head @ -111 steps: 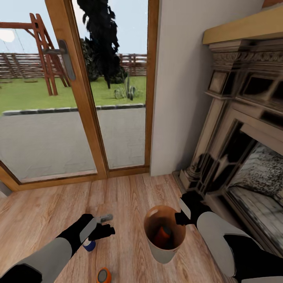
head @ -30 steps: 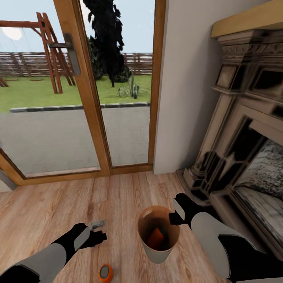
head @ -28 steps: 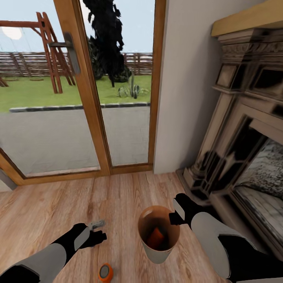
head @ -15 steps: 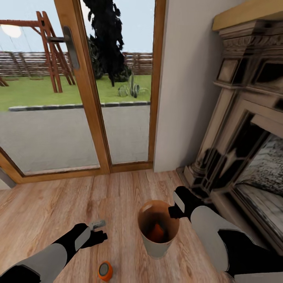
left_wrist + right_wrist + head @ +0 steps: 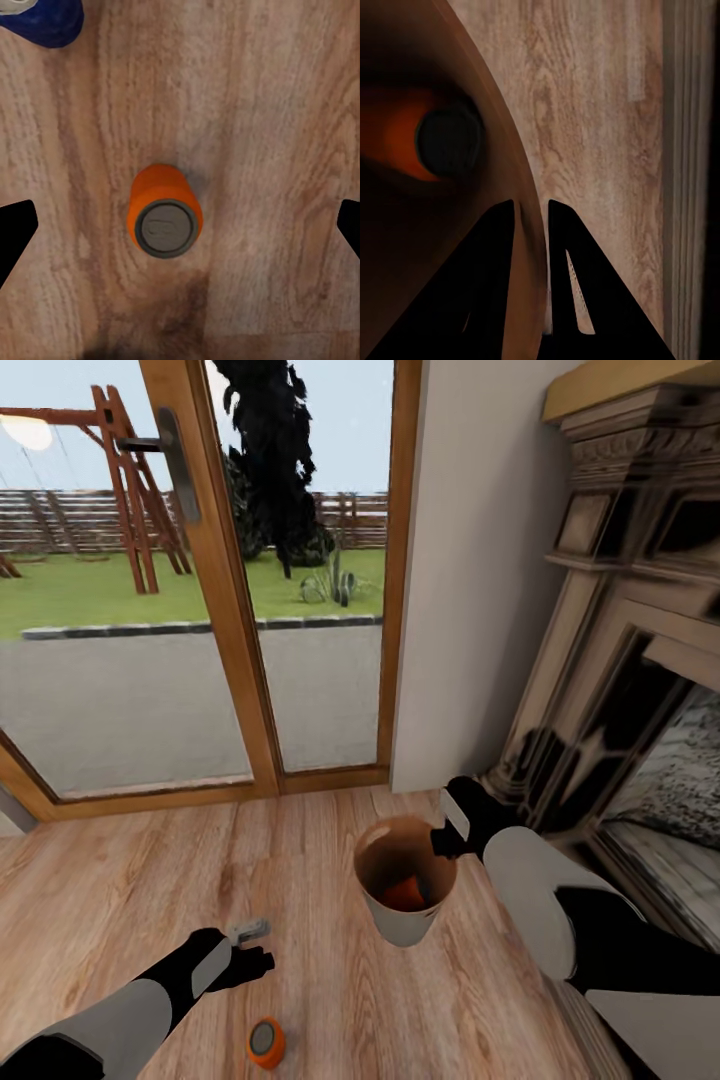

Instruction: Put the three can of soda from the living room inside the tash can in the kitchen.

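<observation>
An orange soda can [image 5: 165,214] stands upright on the wood floor [image 5: 120,880], at 6 o'clock of the spread left pincer [image 5: 250,950]. The right pincer [image 5: 531,225] pinches the trash can [image 5: 400,930] rim at 2 o'clock, its forearm angled inward.

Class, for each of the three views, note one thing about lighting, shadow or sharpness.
Head view: bright daylight behind the glass doors; the fireplace textures look smeared. Left wrist view: the orange can is sharp, with a soft dark shadow on the floor beside it. Right wrist view: the trash can interior is dim, and the can inside is blurred.
</observation>
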